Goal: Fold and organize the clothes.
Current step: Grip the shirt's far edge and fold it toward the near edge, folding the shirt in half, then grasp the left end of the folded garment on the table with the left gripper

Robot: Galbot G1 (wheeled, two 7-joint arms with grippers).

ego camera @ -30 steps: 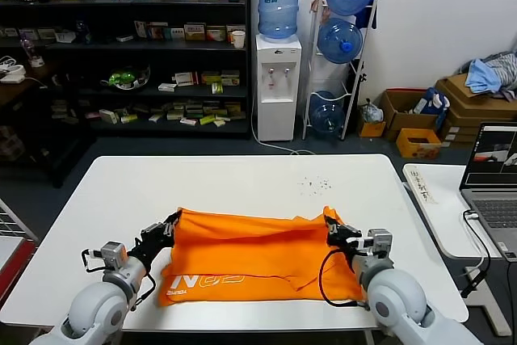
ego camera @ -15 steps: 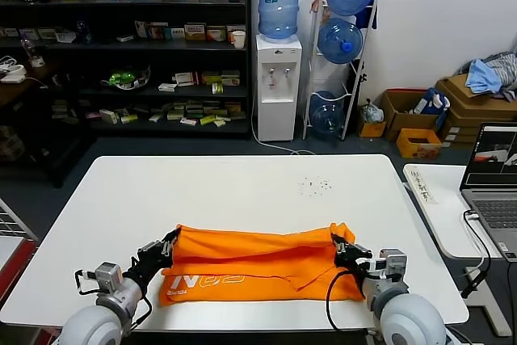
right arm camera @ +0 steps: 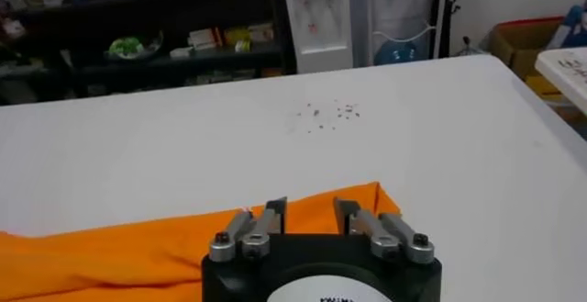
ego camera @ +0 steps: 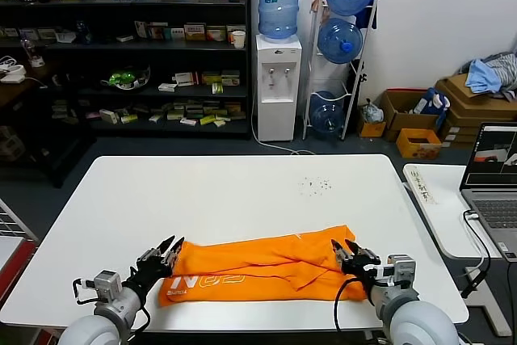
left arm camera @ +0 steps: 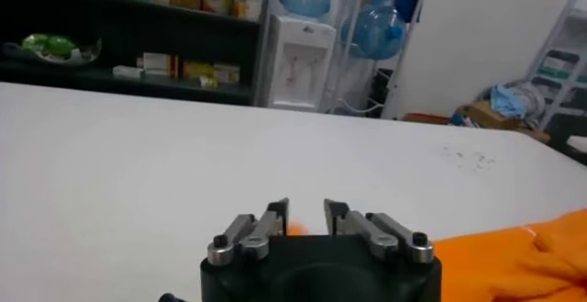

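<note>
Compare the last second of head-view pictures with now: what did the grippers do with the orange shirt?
Both grippers, left and right, drew the far edge of the orange T-shirt toward the robot, folding it into a narrower band, then opened and let go. The white table and the lettering at the shirt's left end stayed put.

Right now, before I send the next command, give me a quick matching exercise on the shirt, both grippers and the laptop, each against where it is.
Things:
1. bright orange T-shirt
2. left gripper
3. right gripper
4. silver laptop

Places:
A. open at the folded shirt's right end
B. on the side table to the robot's right
C. lying folded into a band along the white table's near edge
D. open at the shirt's left end, by the pale lettering

Pairs: 1-C, 2-D, 3-A, 4-B
</note>
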